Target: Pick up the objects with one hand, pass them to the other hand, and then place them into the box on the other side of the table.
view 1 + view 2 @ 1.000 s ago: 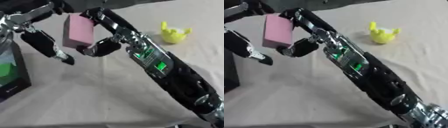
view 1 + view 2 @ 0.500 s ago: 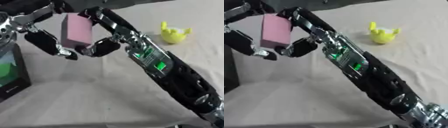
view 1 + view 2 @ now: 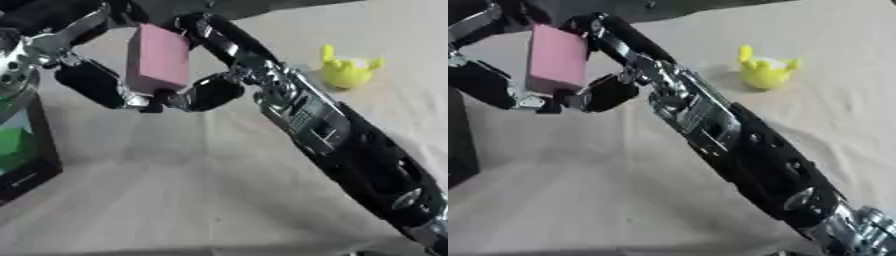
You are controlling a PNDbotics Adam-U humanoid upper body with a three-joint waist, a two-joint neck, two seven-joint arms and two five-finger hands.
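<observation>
A pink block [image 3: 157, 59] is held upright in the air at the upper left. My right hand [image 3: 208, 91] is shut on it, thumb curled at its lower right and fingers behind its top. My left hand [image 3: 92, 85] comes in from the upper left. One of its dark fingers reaches in below the block's lower left corner, and the fingertip curls under the bottom edge. A yellow toy [image 3: 765, 71] with pointed ears lies on the cloth at the upper right. The black box [image 3: 21, 150], with green inside, stands at the left edge below the hands.
My right arm [image 3: 350, 150] crosses the picture from the lower right corner to the block. A beige cloth [image 3: 175, 200] covers the table, with bare cloth in front of the box and left of the arm.
My left hand has hardly moved, but its finger now touches the block's bottom. The right hand has kept hold of the block.
</observation>
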